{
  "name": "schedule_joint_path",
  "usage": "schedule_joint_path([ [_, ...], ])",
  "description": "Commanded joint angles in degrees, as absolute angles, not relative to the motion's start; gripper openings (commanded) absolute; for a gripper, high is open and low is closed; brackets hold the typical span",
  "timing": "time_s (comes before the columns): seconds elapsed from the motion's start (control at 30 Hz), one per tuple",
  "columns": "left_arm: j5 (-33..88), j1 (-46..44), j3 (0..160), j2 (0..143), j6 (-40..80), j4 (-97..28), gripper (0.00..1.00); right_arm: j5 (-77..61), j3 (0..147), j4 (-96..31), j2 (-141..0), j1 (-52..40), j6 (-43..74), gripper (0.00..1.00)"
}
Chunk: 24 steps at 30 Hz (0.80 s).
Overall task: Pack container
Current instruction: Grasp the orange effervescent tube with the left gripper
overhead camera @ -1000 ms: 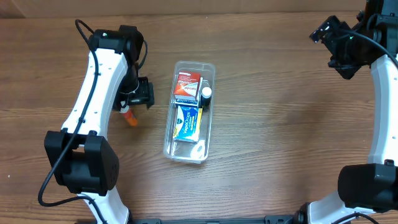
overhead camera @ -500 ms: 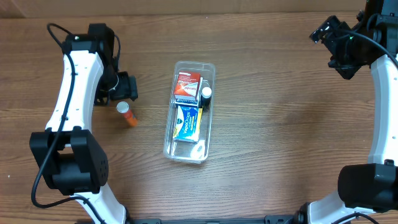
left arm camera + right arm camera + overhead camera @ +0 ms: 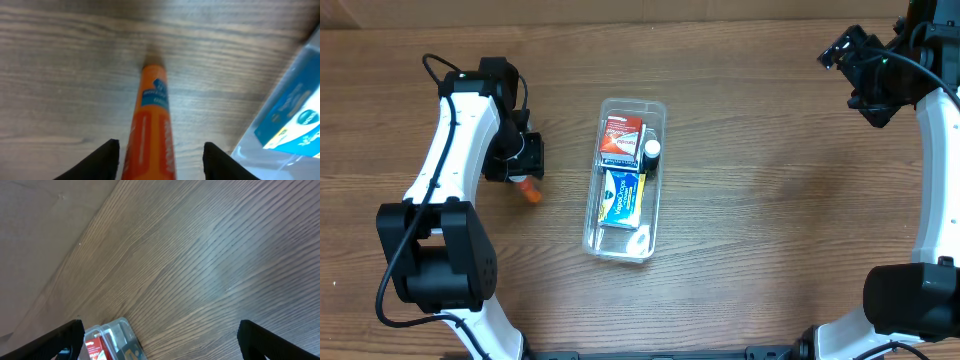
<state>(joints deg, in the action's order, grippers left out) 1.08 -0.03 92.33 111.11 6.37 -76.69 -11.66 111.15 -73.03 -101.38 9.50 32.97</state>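
In your overhead view the left wrist covers only the top of the orange tube (image 3: 531,193); most of its body shows at the wrist's 5 o'clock. The left wrist camera is blurred, so the tube's blue label can't be read, and its near end is cut off by the bottom of the frame. There the container (image 3: 300,131) shows only as one corner at 3 o'clock.

The container (image 3: 658,190) lies lengthwise in the middle of the table (image 3: 770,230). It holds a red box (image 3: 622,135), a blue and yellow box (image 3: 620,193) and a small white-capped bottle (image 3: 651,150). The tube stands upright on the table at the container's 9 o'clock, near it but apart. You have wide bare wood toward 3 o'clock of the container.

Your left arm reaches up from 7 o'clock and bends over the tube. The left gripper (image 3: 161,147) points down with its fingers apart on either side of the tube, a gap showing on each side. Your right gripper (image 3: 160,327) is held high at the container's 2 o'clock, by the far edge, fingers spread wide with nothing between them.
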Motion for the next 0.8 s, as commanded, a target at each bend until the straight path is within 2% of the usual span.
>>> schedule_joint_path([
  [0.0, -2.1, -0.6, 94.0, 108.5, 7.3, -78.0, 0.54, -11.7, 111.4, -72.8, -101.1, 9.6, 32.6, 1.0],
  [0.17, -1.2, -1.2, 96.2, 105.2, 7.7, -79.8, 0.44, -11.7, 111.4, -72.8, -101.1, 9.6, 32.6, 1.0],
  [0.23, -1.3, -1.6, 96.6, 103.7, 7.7, -79.9, 0.44, -11.7, 111.4, -72.8, -101.1, 9.6, 32.6, 1.0],
  [0.3, -1.3, -1.7, 96.6, 102.9, 7.7, -79.7, 0.54, -11.7, 111.4, -72.8, -101.1, 9.6, 32.6, 1.0],
  [0.43, -1.8, -1.5, 96.5, 103.7, 8.2, -79.7, 0.64, -11.7, 111.4, -72.8, -101.1, 9.6, 32.6, 1.0],
  [0.67, -4.5, -1.5, 95.2, 103.8, 9.5, -79.4, 0.73, -11.7, 111.4, -72.8, -101.1, 9.6, 32.6, 1.0],
  [0.77, -4.9, -1.5, 92.3, 103.8, 9.5, -77.7, 0.73, -11.7, 111.4, -72.8, -101.1, 9.6, 32.6, 1.0],
])
